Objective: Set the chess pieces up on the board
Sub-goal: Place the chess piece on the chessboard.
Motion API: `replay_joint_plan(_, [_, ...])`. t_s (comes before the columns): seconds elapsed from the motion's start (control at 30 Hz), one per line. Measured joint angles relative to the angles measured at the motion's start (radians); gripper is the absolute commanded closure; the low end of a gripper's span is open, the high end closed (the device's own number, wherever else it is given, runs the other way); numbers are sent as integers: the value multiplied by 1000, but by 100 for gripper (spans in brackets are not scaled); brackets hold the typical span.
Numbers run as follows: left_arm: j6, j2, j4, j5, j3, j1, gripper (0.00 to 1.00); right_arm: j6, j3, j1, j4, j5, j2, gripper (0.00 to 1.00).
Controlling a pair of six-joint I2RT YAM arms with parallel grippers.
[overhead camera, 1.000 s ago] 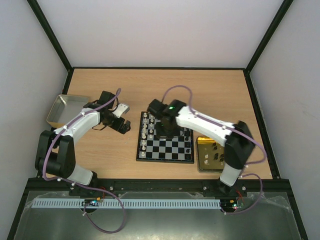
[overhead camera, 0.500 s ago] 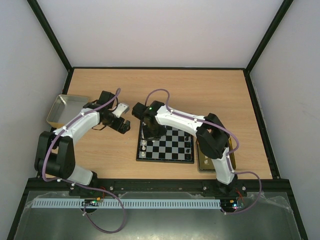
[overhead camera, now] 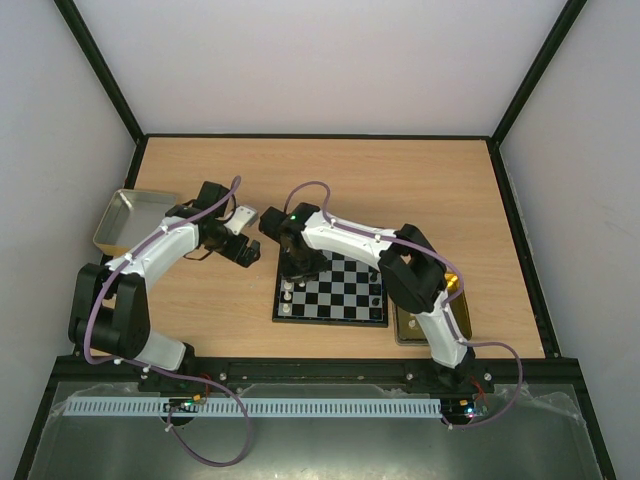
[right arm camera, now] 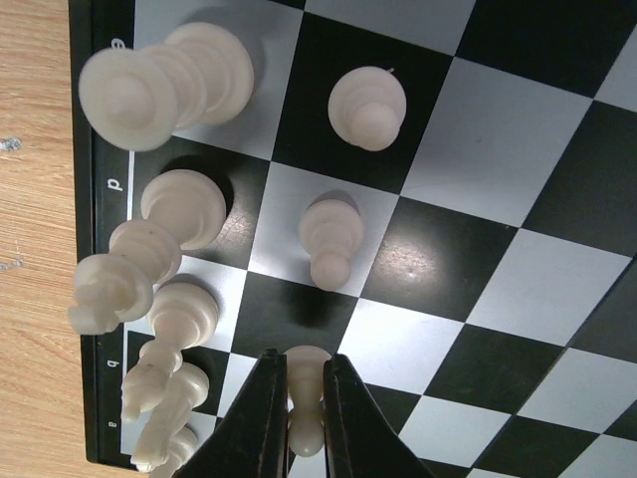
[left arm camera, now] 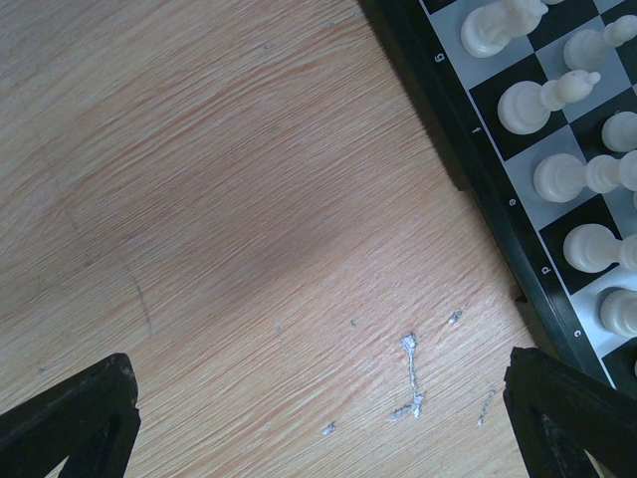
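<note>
The board (overhead camera: 345,295) lies in the middle of the table. White chess pieces (overhead camera: 287,297) stand along its left edge. My right gripper (overhead camera: 296,264) is over the board's left part. In the right wrist view it (right arm camera: 304,360) is shut on a white pawn (right arm camera: 307,438), low over the board (right arm camera: 518,149), in line with two standing white pawns (right arm camera: 330,241). White back-row pieces (right arm camera: 164,80) stand at the edge. My left gripper (overhead camera: 246,251) is open and empty over bare wood (left arm camera: 318,398), just left of the board (left arm camera: 498,214). A few black pieces show along the board's right edge.
A gold tin (overhead camera: 405,327) lies right of the board, mostly under my right arm. A silver tray (overhead camera: 128,218) sits at the far left. Black-framed walls enclose the table. Grey scuff marks (left arm camera: 410,373) are on the wood by the left gripper.
My right arm has swung left across the board, from its upper middle to the left columns with the white pieces. The left arm has not moved.
</note>
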Motion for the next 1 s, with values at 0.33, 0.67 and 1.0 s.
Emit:
replay_joint_plan(0.33, [0,0,2,-5,0,7,0,-16,0,0,0,-24,8,87])
replay_joint_plan(0.67, [0,0,2,-5,0,7,1,-23,3,0,0,-33,26,84])
replay_joint_plan(1.0, [0,0,2,-5,0,11,1,1,-9,-38,5,-17,-24,76])
